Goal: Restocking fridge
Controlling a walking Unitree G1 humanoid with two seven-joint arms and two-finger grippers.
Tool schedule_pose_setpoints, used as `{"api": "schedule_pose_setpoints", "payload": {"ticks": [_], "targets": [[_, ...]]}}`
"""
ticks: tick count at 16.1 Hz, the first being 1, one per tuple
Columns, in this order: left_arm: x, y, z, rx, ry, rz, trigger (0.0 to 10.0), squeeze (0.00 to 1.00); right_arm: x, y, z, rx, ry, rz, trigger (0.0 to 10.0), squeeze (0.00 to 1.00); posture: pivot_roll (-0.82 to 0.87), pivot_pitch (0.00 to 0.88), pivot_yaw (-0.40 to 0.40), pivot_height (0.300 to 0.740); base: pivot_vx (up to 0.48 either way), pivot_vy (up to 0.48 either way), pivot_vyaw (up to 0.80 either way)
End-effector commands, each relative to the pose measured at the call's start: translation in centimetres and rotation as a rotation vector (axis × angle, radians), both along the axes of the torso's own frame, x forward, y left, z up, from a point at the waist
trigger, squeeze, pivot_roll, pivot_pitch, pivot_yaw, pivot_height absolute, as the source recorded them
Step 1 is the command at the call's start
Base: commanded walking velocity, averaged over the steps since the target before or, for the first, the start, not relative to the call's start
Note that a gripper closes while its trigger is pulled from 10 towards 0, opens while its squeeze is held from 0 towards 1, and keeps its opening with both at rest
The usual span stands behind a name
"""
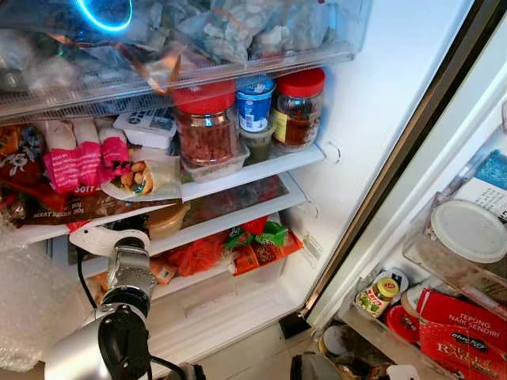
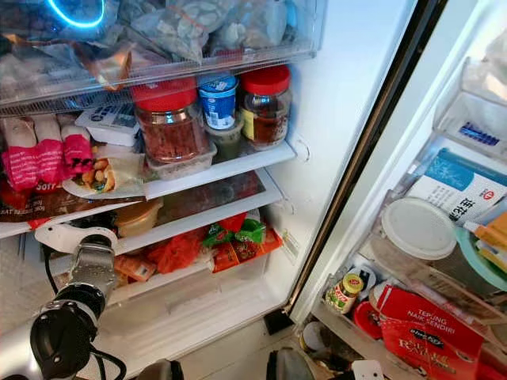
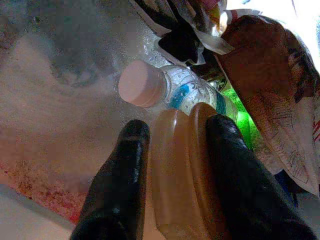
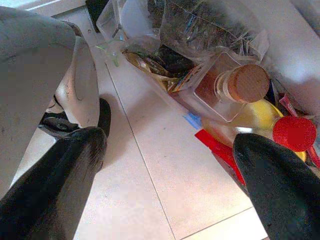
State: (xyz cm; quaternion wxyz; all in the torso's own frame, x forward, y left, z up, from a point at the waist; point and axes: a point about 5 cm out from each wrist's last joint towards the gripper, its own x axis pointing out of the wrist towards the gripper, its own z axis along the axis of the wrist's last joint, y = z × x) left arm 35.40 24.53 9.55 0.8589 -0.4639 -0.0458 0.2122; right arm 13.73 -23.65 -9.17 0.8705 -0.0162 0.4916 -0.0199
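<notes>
Left wrist view, one bottle (image 3: 170,92), one tub (image 3: 182,170)

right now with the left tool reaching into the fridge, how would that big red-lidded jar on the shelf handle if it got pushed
The red-lidded jar looks clear and rigid, probably glass or hard plastic, so stiff but perhaps breakable. It looks packed full, so likely heavy for its size. It stands upright on a clear tub near the shelf's front edge, so a sideways nudge could tip it or slide it off; the smooth wall may be slippery.

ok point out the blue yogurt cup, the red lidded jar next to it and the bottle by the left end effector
blue yogurt cup (image 1: 255,107), left eye view, its side label
red lidded jar (image 1: 299,109), left eye view, glass body
water bottle (image 3: 172,90), left wrist view, clear shoulder
</notes>
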Motion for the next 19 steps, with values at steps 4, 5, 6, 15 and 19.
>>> {"api": "schedule_pose_setpoints", "payload": {"ticks": [4,5,6,15,19], "targets": [[0.0,-0.1,0.0,-0.022,-0.032,0.001,10.0,1.00,0.0,0.0,0.0,0.000,0.003,-0.004,10.0,0.00,-0.17,0.094,-0.055,0.643,0.000,0.000,0.00],[0.0,-0.2,0.1,-0.017,-0.053,-0.003,10.0,1.00,0.2,0.2,0.0,0.003,0.001,-0.005,10.0,0.00,-0.16,0.089,-0.050,0.643,0.000,0.000,0.00],[0.0,-0.1,0.3,-0.014,-0.074,-0.001,10.0,1.00,0.3,0.4,0.0,0.006,-0.001,-0.004,10.0,0.00,-0.15,0.084,-0.045,0.643,0.000,0.000,0.00],[-0.4,0.0,0.6,-0.017,-0.154,-0.018,10.0,1.00,0.7,0.8,0.0,0.014,-0.013,-0.008,10.0,0.00,-0.13,0.068,-0.029,0.643,0.000,0.000,0.00],[-1.0,-1.3,-0.3,-0.040,-0.161,-0.057,10.0,0.00,0.8,0.7,0.1,0.012,-0.011,-0.004,10.0,0.00,-0.13,0.063,-0.033,0.643,0.000,0.000,0.00]]}}
